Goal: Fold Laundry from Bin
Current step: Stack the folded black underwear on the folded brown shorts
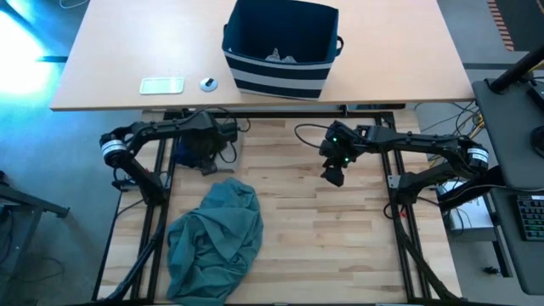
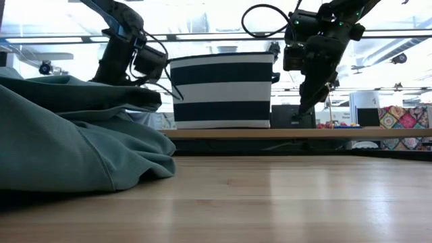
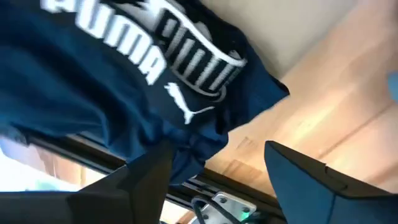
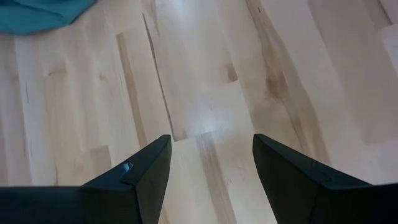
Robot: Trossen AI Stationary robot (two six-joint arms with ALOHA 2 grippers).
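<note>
Though crumpled, teal-green garment (image 1: 214, 240) outside bin (image 1: 279, 49)

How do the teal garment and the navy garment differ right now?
The teal garment lies crumpled on the wooden table, untouched; the navy garment lies below the left gripper, whose fingers stand apart. The teal one is plain; the navy one has white lettering. Both are unfolded.

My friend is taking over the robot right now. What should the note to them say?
Left gripper: fingers open, at the navy garment on the table's far left edge.
Right gripper: fingers open, empty, above bare wood.
Teal garment: crumpled at front left, unfolded.
Bin: on the far desk, small grey pieces inside.
Done: two garments out. Left: folding everything, emptying the bin.
</note>
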